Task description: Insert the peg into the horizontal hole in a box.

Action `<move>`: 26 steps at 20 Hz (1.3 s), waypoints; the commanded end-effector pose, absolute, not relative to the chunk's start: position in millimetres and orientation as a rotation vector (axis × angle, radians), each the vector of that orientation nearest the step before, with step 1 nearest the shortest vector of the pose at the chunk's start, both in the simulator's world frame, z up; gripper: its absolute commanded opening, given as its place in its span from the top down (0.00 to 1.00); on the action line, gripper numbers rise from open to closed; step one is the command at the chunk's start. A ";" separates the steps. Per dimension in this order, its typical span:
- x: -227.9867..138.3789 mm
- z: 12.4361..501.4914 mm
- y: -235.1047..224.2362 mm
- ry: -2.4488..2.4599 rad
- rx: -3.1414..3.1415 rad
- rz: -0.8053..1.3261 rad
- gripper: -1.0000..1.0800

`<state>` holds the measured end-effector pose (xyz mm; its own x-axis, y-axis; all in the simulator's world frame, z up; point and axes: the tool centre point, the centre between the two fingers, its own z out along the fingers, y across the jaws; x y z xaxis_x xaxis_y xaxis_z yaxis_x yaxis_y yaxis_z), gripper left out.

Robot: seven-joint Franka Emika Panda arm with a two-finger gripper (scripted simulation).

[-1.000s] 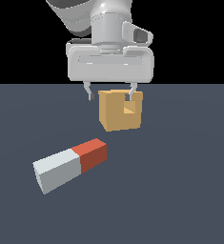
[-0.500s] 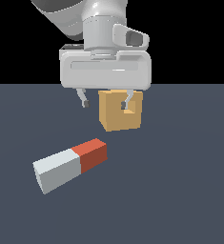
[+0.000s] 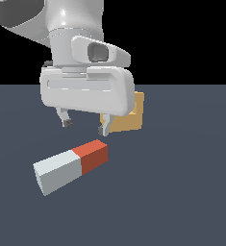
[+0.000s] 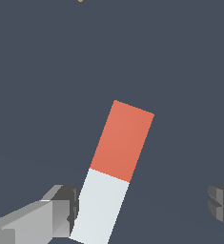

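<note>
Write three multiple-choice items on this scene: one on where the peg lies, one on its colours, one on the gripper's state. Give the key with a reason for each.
1. Where is the peg relative to the box?
A. Lying flat on the floor, apart from the box
B. Standing upright on top of the box
C. Pushed halfway into the box

2. What colours make up the peg?
A. All tan
B. Pale grey-white with a red-orange end
C. Blue and green halves

3. What is the state of the gripper?
A. Shut on the peg
B. Shut on the box
C. Open, holding nothing

Key:
1. A: in the exterior view the peg lies on the floor with clear floor between it and the box.
2. B: both views show a pale section joined to a red-orange one.
3. C: the fingers stand wide apart, and in the exterior view the fingertips hang above the peg.
</note>
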<state>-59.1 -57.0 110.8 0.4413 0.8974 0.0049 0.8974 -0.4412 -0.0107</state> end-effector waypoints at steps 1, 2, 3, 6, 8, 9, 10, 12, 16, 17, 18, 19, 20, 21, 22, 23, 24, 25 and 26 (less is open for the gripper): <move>-73.9 101.2 -68.7 -1.532 -2.734 0.002 0.04; -79.3 97.8 -72.4 -1.488 -2.759 0.002 0.04; -84.5 94.6 -75.7 -1.447 -2.782 0.001 0.04; -98.5 86.4 -83.4 -1.339 -2.839 0.001 0.04; -106.3 81.8 -86.9 -1.280 -2.867 0.001 0.04; -109.7 79.8 -88.3 -1.254 -2.879 0.001 0.04; -112.7 78.0 -89.5 -1.231 -2.890 0.001 0.04; -117.8 75.1 -91.3 -1.194 -2.906 0.001 0.04; -123.2 72.0 -92.9 -1.153 -2.923 0.000 0.04; -123.5 71.7 -93.0 -1.151 -2.924 0.000 0.04; -123.5 71.7 -92.9 -1.151 -2.924 0.000 0.04; -123.0 71.9 -92.6 -1.154 -2.923 0.000 0.04; -122.2 72.3 -92.2 -1.160 -2.920 0.000 0.04; -121.3 72.7 -91.8 -1.167 -2.917 0.000 0.04; -120.7 73.0 -91.5 -1.172 -2.915 0.000 0.04; -120.5 73.1 -91.4 -1.173 -2.914 0.000 0.04; -121.1 72.8 -91.7 -1.168 -2.916 0.000 0.04; -121.2 72.5 -91.7 -1.168 -2.916 0.000 0.04; -121.2 71.6 -91.7 -1.168 -2.916 0.000 0.04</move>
